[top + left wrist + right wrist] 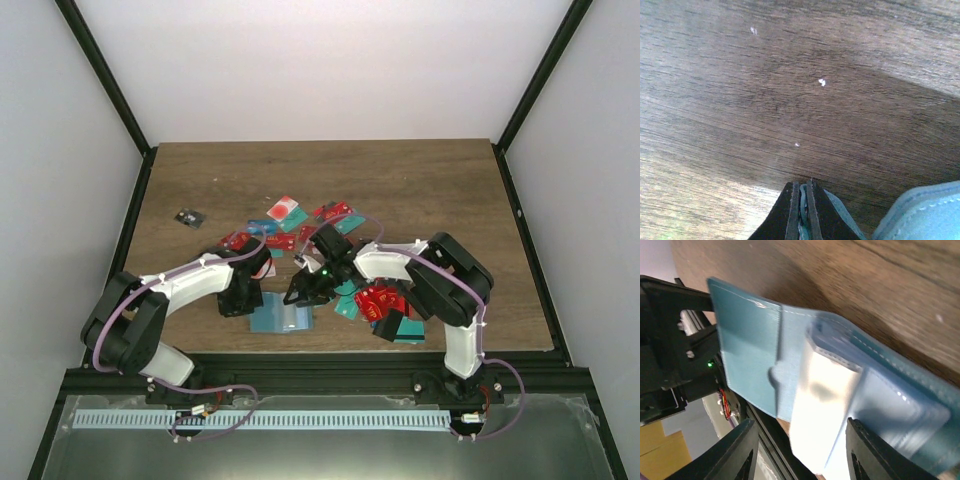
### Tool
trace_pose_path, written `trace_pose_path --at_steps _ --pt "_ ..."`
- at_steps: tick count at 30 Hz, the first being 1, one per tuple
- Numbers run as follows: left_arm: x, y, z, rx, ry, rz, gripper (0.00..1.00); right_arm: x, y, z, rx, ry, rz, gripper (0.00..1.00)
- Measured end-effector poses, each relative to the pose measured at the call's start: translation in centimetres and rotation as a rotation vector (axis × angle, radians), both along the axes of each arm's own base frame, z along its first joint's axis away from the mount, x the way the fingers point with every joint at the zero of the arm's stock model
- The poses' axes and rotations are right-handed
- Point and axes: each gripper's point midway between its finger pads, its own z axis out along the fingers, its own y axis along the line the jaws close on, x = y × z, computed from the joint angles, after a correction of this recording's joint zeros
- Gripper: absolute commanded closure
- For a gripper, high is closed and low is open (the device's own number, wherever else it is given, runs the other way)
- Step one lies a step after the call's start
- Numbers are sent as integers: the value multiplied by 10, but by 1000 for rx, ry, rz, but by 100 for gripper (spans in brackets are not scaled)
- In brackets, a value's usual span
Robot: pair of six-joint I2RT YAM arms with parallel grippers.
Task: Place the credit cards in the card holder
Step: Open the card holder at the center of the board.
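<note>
The card holder (281,316), a teal-blue bifold wallet, lies open near the table's front edge. My left gripper (244,300) is shut on its left edge; in the left wrist view the fingertips (801,186) pinch a thin teal flap, and the wallet body (925,210) shows at lower right. My right gripper (300,292) hovers over the open wallet (747,350) with its jaws partly open (802,450). A clear plastic sleeve of the wallet stands between the jaws, touching neither finger. Red credit cards (380,300) lie by the right arm.
More red, teal and white cards (300,225) are scattered behind the grippers at mid table. A teal card (405,327) lies at the front right. A small black object (188,217) sits at the left back. The black frame rail (320,372) runs along the near edge.
</note>
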Motion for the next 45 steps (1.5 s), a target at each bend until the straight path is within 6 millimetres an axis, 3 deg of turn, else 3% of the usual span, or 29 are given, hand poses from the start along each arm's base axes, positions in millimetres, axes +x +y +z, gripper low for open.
trace_pose_path --at_steps 4,10,25,30,33,38,42,45 --pt "2 -1 0 -5 -7 -3 96 -6 -6 -9 -22 23 -5 48" --pt "2 -2 0 -7 -9 -10 96 -8 -1 -5 22 43 -1 47" --pt "6 -10 0 -48 -22 -28 96 -19 20 22 189 81 81 50" --pt "11 -23 -1 -119 -42 -35 95 -28 37 11 219 121 123 53" --pt "11 -25 0 -138 -53 -37 85 -29 41 2 220 144 125 55" --pt "9 -24 9 -159 -75 -35 54 -28 44 -11 214 171 126 56" --pt "8 -21 33 -174 -124 -24 41 -26 44 -15 224 174 132 56" --pt "17 -26 61 -210 -191 -30 36 -23 43 -16 239 172 137 55"
